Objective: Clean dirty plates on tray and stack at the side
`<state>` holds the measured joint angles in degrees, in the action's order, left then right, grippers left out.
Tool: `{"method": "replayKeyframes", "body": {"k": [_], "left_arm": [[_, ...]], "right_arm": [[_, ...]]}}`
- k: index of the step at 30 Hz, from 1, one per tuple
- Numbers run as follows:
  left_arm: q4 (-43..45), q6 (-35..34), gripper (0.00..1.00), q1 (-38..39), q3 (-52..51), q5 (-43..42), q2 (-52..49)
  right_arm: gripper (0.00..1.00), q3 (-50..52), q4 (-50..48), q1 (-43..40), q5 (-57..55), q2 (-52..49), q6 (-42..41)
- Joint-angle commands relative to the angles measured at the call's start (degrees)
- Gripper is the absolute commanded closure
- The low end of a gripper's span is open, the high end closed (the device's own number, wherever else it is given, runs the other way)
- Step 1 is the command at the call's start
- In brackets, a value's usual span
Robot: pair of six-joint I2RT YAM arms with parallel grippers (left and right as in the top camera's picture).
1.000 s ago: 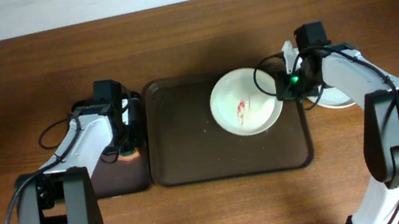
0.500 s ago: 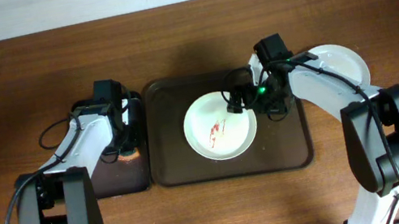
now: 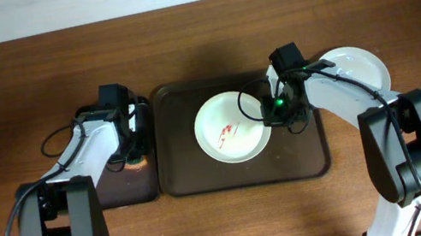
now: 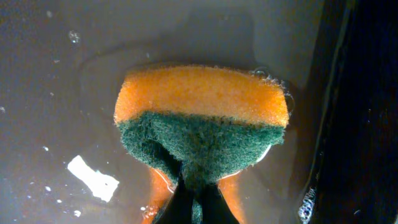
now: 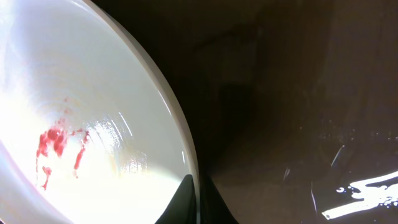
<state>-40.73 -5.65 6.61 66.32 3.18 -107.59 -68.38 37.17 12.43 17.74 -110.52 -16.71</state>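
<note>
Right claw (image 5: 198, 186) is pinching dirty plate (image 3: 241, 140) rim on tray (image 3: 186, 174); left claw (image 4: 193, 202) is clamping sponge (image 4: 202, 118). Pin plate flat, scrub red smear (image 5: 56, 143).

End effectors, left (image 4: 194, 205) and right (image 5: 198, 200), clamped.

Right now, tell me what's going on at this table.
The right gripper pinches the rim of a white plate with red smears, inside the dark brown tray; whether it rests there or is lifted I cannot tell. The left gripper clamps a green-and-orange sponge over the wet black tray. Another white plate lies on the table beside the tray's right edge, showing no smears on the part in view.
</note>
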Motion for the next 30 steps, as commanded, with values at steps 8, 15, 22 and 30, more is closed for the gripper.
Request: {"method": "replayKeyframes", "body": {"k": [8, 15, 22, 30], "left_arm": [[-0.11, -0.79, 1.0, -0.39, 1.6, -0.85, 13.6], [-0.48, -0.79, 1.0, -0.39, 1.6, -0.83, 23.21], [-0.44, -0.79, 1.0, -0.39, 1.6, -0.85, 27.65], [2.47, -0.81, 1.0, -0.39, 1.6, -0.85, 33.68]], "right_arm": [[0.96, 0.42, 1.38, 0.04, 0.17, 0.09, -0.22], [0.96, 0.42, 1.38, 0.04, -0.44, 0.09, -0.22], [0.96, 0.42, 1.18, 0.04, -0.44, 0.09, -0.22], [0.96, 0.42, 1.09, 0.04, -0.44, 0.09, -0.22]]}}
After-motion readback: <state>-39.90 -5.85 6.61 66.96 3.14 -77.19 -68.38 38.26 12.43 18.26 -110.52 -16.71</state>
